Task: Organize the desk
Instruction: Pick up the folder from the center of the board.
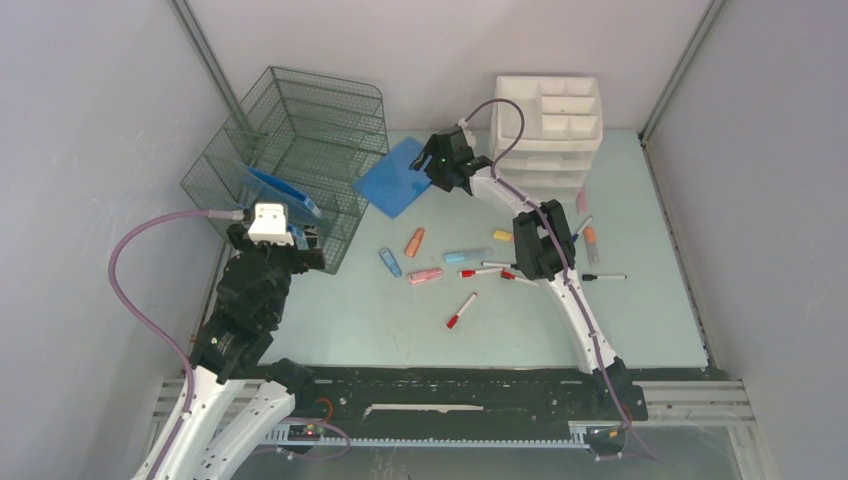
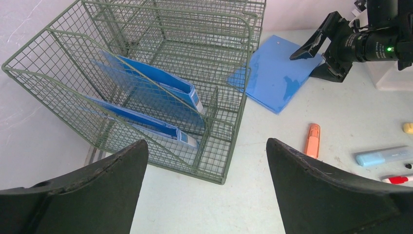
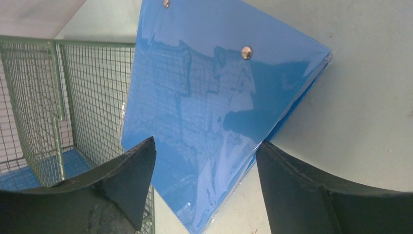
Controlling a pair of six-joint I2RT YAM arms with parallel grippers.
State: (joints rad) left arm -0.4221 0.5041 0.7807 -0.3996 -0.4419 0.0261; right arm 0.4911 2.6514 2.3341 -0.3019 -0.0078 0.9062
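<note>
Green wire rack (image 1: 300, 150) at ten o'clock on the desk surface (image 1: 620, 310) already carries two blue folders (image 2: 146, 92), standing on edge in its near slots, so the filing looks partly done. A third blue folder (image 1: 395, 178) lies flat just beside the rack's right side, toward twelve o'clock. The right gripper (image 1: 428, 165) is on its three o'clock corner, jaws apart with the folder edge between them, not clamped as far as the wrist view shows. The left gripper (image 2: 207, 144) hovers at the rack's near corner, around eight o'clock, jaws wide apart and empty. Plenty is left. An orange highlighter (image 1: 414, 241), a pale blue marker (image 1: 467, 255), a pink one (image 1: 425, 275), a small yellow piece (image 1: 502, 236) and several red-capped pens (image 1: 460, 311) are strewn across the centre. More pens sit toward three o'clock, below the white drawer organizer (image 1: 548, 125) at one o'clock. By my reckoning that last folder goes first, then the whole scatter of pens needs homes, so this is under halfway.
</note>
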